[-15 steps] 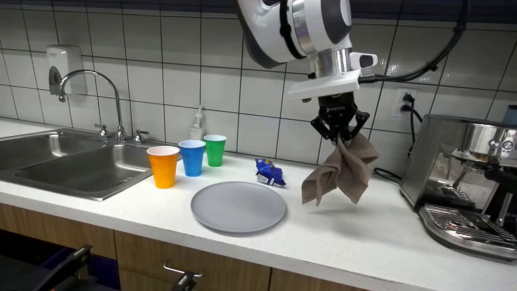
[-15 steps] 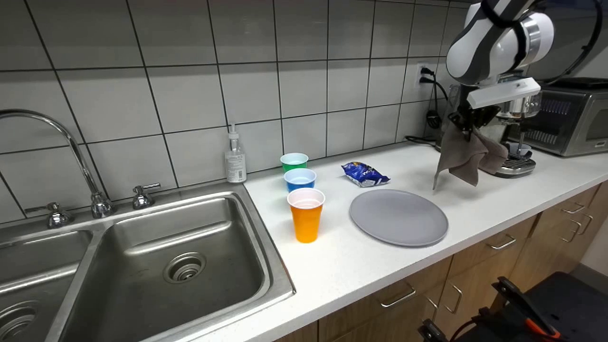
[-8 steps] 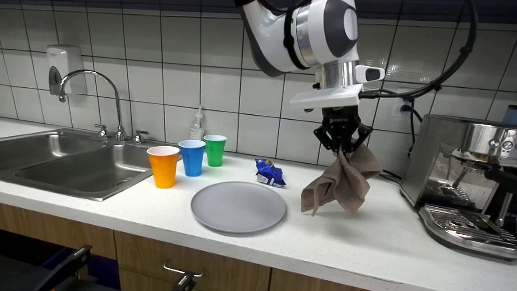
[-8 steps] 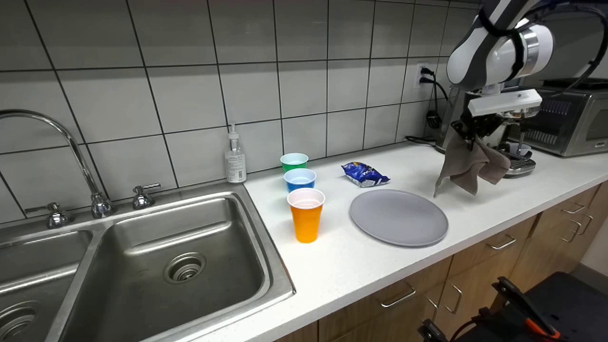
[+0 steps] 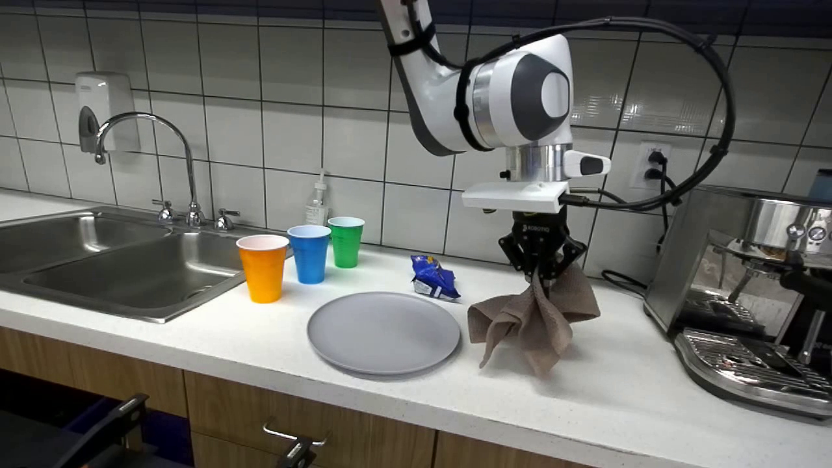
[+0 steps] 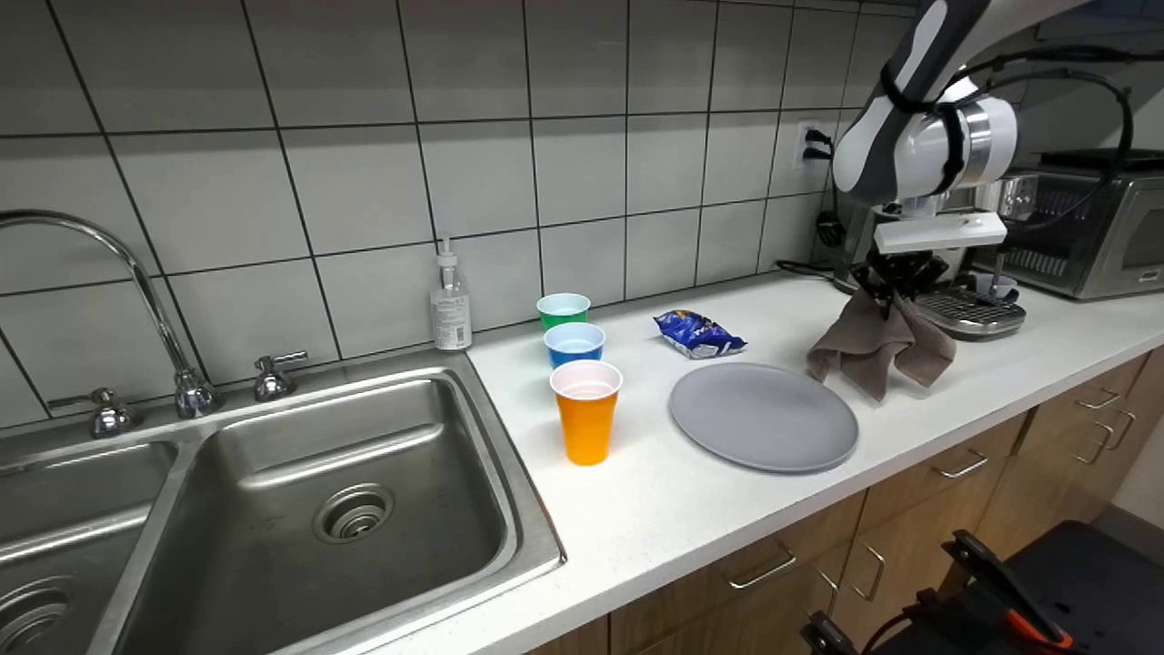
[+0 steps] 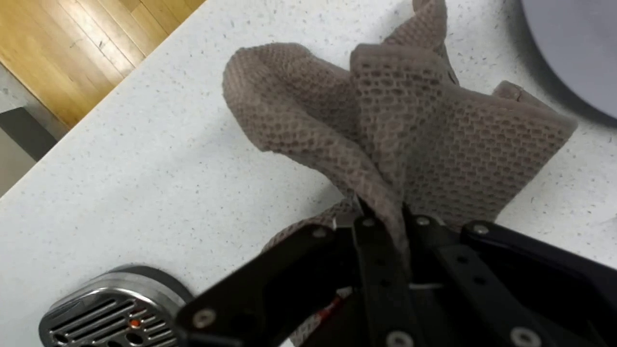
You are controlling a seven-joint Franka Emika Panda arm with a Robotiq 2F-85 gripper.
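Observation:
My gripper [image 5: 539, 276] is shut on a brown waffle-weave cloth [image 5: 536, 328] and points down over the white counter. The cloth hangs in spread folds, its lower edges at or just above the counter; I cannot tell if they touch. Gripper [image 6: 889, 296] and cloth [image 6: 878, 355] also show in an exterior view. In the wrist view the gripper [image 7: 383, 207] pinches a fold of the cloth [image 7: 458, 154]. A grey round plate [image 5: 383, 333] lies close beside the cloth, and its edge shows in the wrist view [image 7: 578, 48]. A blue snack bag [image 5: 434, 278] lies behind the plate.
An orange cup [image 5: 263, 276], blue cup [image 5: 310, 260] and green cup [image 5: 346, 247] stand between plate and sink [image 6: 491, 437]. A soap bottle [image 6: 450, 314] stands behind. A coffee machine [image 5: 773, 224] stands on the cloth's other side; its drip tray [image 7: 120, 313] shows in the wrist view.
My gripper has moved down with the cloth and slightly toward the plate. The cloth's hanging folds now spread wider near the counter. The plate, cups and bag have not moved.

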